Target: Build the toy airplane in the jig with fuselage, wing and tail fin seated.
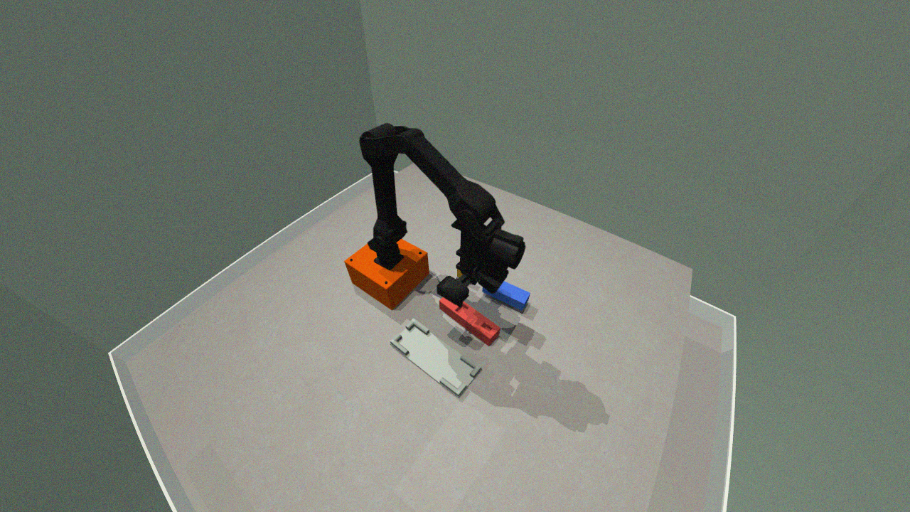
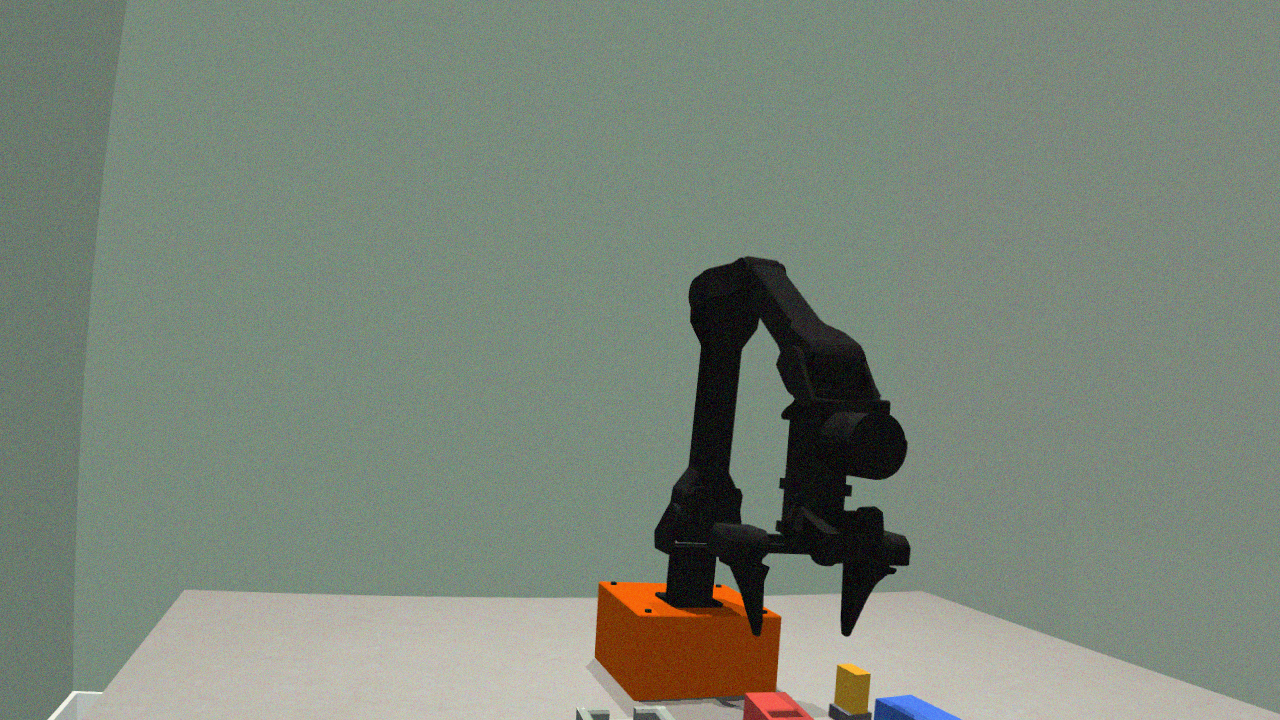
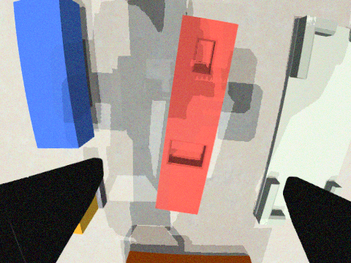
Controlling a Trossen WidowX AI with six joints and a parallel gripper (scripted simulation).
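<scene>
The red fuselage [image 1: 469,321] [image 2: 775,700] [image 3: 195,122] lies on the table beside the cradle, both sockets facing up and empty. The pale cradle [image 1: 436,358] [image 3: 311,146] is empty. The blue wing [image 1: 509,294] [image 2: 908,710] [image 3: 44,73] lies on the fuselage's other side. The yellow tail fin [image 1: 459,274] [image 2: 853,689] [image 3: 88,216] stands on a dark base near the wing, partly hidden by the arm in the top view and by a finger in the wrist view. My gripper [image 2: 802,634] [image 3: 193,177] is open and empty, pointing down above the fuselage, with its fingers apart across the fuselage's width.
The orange base block [image 1: 378,283] [image 2: 702,658] [image 3: 188,258] of the arm stands behind the parts, close to the fuselage's near-base end. A low pale-rimmed barrier [image 1: 242,264] runs along the table's side.
</scene>
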